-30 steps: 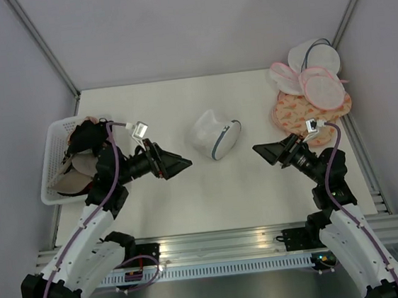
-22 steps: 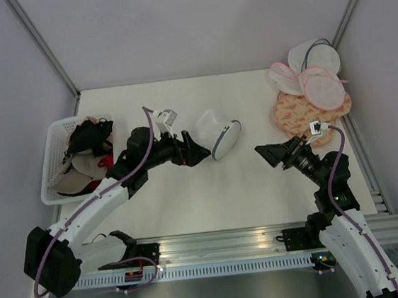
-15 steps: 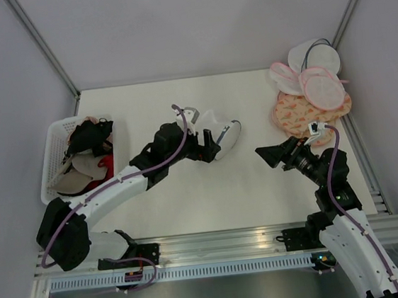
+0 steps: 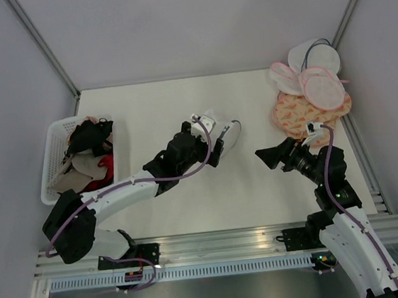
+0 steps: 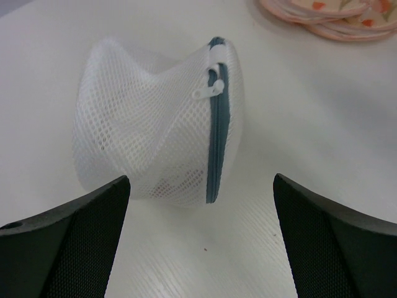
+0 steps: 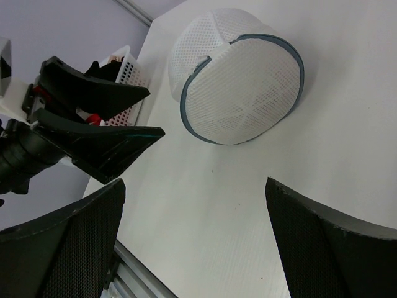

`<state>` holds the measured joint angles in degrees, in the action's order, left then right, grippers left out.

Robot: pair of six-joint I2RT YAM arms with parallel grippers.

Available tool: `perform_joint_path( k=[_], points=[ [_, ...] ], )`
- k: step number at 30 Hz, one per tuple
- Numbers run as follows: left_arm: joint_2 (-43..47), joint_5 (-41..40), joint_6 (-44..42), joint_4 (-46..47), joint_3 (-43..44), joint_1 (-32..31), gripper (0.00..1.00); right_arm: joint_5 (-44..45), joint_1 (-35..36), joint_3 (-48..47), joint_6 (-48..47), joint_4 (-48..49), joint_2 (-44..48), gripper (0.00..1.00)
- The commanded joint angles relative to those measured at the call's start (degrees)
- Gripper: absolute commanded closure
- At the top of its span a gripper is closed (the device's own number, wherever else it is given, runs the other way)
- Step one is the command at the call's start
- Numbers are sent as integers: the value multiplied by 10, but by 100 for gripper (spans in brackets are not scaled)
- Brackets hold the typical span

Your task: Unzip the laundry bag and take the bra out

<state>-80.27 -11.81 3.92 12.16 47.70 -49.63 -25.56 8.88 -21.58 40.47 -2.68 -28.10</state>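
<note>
Left gripper (image 4: 215,147): my fingers stand wide apart and hold nothing. The arm is stretched across the table (image 4: 151,104) toward its middle. In the left wrist view the two fingertips frame the bag (image 5: 149,143) from the near side. I see no contact, and the right wrist view shows a narrow strip of bare table between those tips and the mesh.

Right gripper (image 4: 262,154): my fingers are spread wide, with nothing between them. It is held well above the table to the right of the bag, well apart from it, and points at it.

The bag lies on its side near the middle of the table, just ahead of my left fingers. Its domed mesh is turned toward the left arm. Its flat round face, ringed by the zipper (image 5: 217,143), is turned toward the right arm. The zipper looks shut along the stretch I can see. The white pull (image 5: 208,90) sits near the top of the rim. Pale shapes show through the mesh, but I cannot tell what they are.

A white basket (image 4: 50,172) of dark and beige garments stands at the left edge. A pile (image 4: 311,94) of pink-rimmed and peach patterned bags lies at the far right corner, apart from both arms.
</note>
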Motion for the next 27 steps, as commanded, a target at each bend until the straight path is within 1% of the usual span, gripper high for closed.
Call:
perform_joint_path(
  k=[1,4,7,12,13,14,15,16,17,18,19,21,22,23,25,27],
  points=[
    [16,70,-86,18,44,-4,0,-6,3,-7,-5,11,-8,2],
    [-3,112,-120,1,64,-5,0,-5,3,0,-1,16,-12,2],
    [-54,114,-155,-49,124,-5,0,-5,2,4,0,20,-16,2],
    [-121,109,-203,-65,220,-2,0,-4,3,7,-5,18,-20,2],
    [-148,111,-209,-77,236,1,0,-4,2,7,-5,16,-20,2],
    [-168,115,-214,-86,278,6,0,-4,2,6,-5,15,-20,2],
    [-186,115,-219,-100,301,9,0,-4,3,5,-6,14,-19,2],
    [-228,116,-220,-138,326,14,0,-4,3,1,-6,8,-17,2],
    [-247,135,-220,-164,378,22,0,-4,3,0,-7,5,-14,2],
    [-265,144,-221,-187,404,25,0,-1,2,-3,-8,0,-13,2],
    [-285,151,-225,-231,449,28,1,2,2,-6,-12,-10,-8,2],
    [-324,170,-241,-264,481,28,2,10,2,-12,-18,-23,1,2],
    [-335,177,-247,-288,515,28,2,15,2,-13,-22,-29,1,2],
    [-356,184,-254,-335,533,27,3,17,2,-14,-24,-32,2,2],
    [-373,181,-273,-389,581,27,5,23,3,-14,-27,-36,1,2],
    [-393,172,-291,-454,604,28,5,23,2,-13,-27,-35,-3,2]
  ],
)
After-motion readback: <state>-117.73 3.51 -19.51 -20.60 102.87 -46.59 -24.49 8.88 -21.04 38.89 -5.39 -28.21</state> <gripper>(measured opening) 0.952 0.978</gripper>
